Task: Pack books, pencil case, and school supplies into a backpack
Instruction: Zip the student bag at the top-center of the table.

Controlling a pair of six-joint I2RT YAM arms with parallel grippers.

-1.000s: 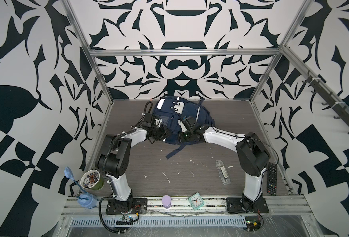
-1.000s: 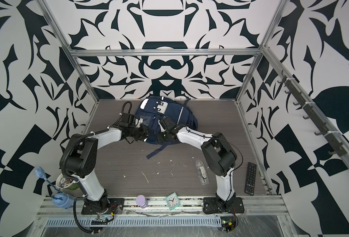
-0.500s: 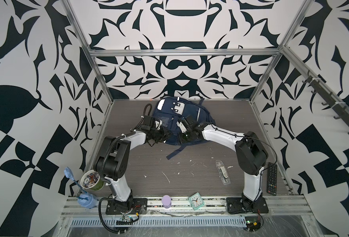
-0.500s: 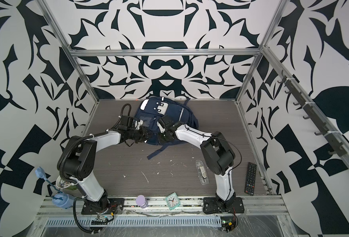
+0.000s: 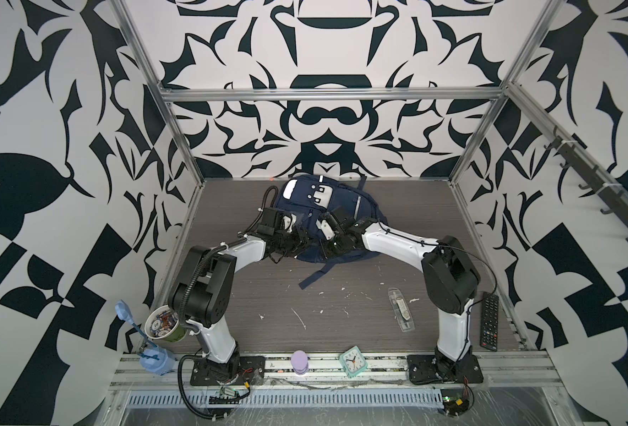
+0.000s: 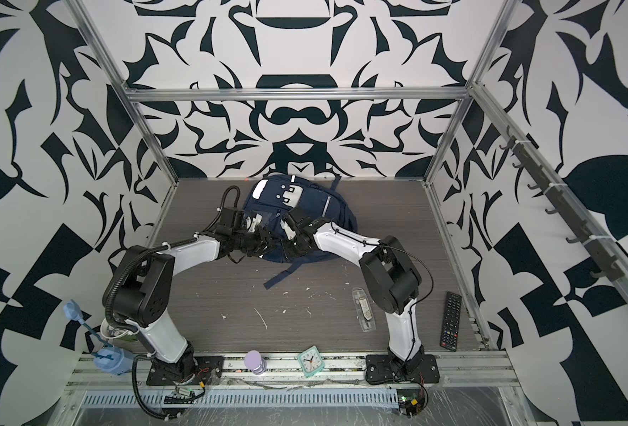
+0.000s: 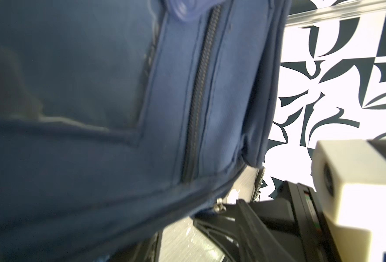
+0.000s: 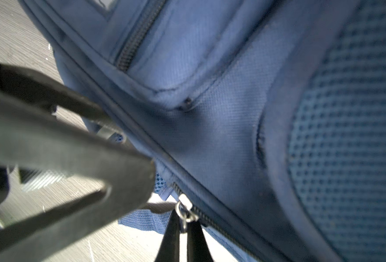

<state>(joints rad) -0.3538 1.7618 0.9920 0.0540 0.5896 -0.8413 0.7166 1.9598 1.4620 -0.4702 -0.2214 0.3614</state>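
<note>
The navy backpack [image 5: 342, 201] [image 6: 305, 206] lies at the back of the table, and its fabric fills both wrist views [image 7: 96, 113] [image 8: 232, 113]. My right gripper [image 8: 183, 219] [image 5: 319, 245] is shut on the silver zipper pull [image 8: 184, 207] [image 7: 219, 202] at the bag's near edge. My left gripper [image 8: 130, 147] [image 5: 299, 239] is right beside it, its black fingers [image 8: 96, 145] apart against the edge seam. The school supplies packet [image 5: 401, 310] [image 6: 364, 310] lies on the table by the right arm. The books and the pencil case are out of view.
A loose backpack strap [image 5: 316, 276] trails toward me. A black remote [image 5: 489, 321] lies at the right edge. On the front rail stand a teal clock [image 5: 353, 361] and a purple object [image 5: 299, 361]. A cup [image 5: 164, 326] and a blue holder [image 5: 153, 357] stand front left.
Both arms shifted only slightly at the backpack's near edge. The left gripper's fingers have spread apart. The right gripper stays shut on the zipper pull.
</note>
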